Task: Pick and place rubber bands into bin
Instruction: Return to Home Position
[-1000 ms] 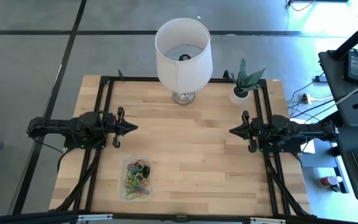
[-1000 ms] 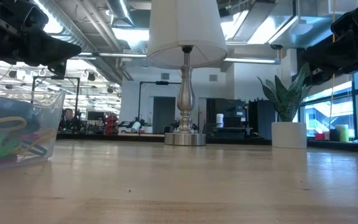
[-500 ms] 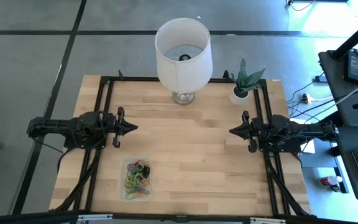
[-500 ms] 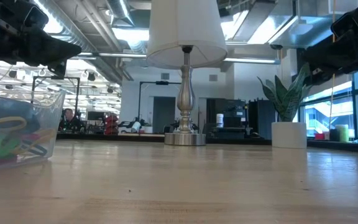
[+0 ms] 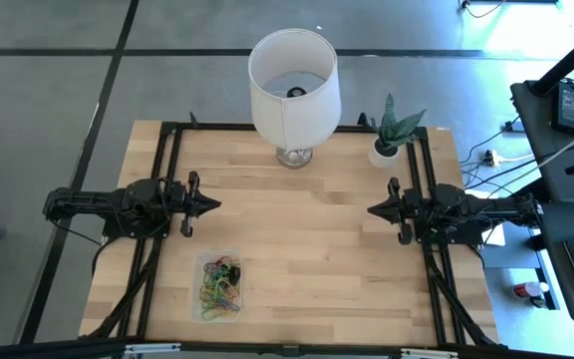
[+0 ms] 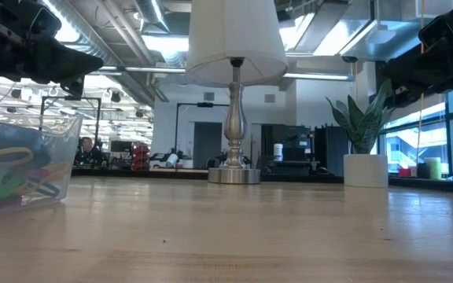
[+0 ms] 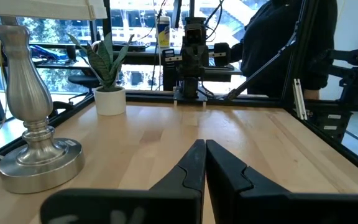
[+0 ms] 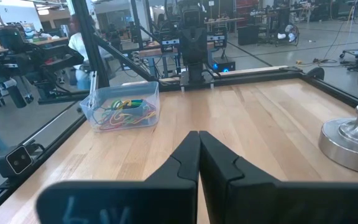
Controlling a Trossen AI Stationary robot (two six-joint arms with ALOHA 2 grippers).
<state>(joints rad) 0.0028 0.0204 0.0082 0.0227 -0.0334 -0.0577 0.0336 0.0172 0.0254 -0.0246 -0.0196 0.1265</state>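
High view: the left gripper point(image 5: 210, 204) and right gripper point(image 5: 374, 210) face each other tip to tip across the wooden table point(image 5: 307, 249), well apart, both drawn back over their own table sides in what I judge to be the home pose. The clear plastic bin point(image 5: 196, 299) sits near the left gripper, to the side of its tip toward the table's front edge, its long axis square to the line joining the two tips. The left arm is plainly the nearer. The rubber bands point(image 5: 219, 282) lie heaped inside the bin, and none shows loose on the table.

Low view: the left gripper point(image 6: 85, 63) hangs above and just behind the bin point(image 6: 53, 149), clear of its wall. The right gripper point(image 6: 392, 75) is far across.

Left wrist view: the left gripper point(image 7: 204, 144) has its fingers pressed together, holding nothing. The bin is out of sight here.

Right wrist view: the right gripper point(image 8: 199, 135) is likewise closed and empty, with the bin point(image 8: 149, 99) and its bands ahead and off to one side.

Against the earlier frames, nothing has shifted; both arms are at rest.
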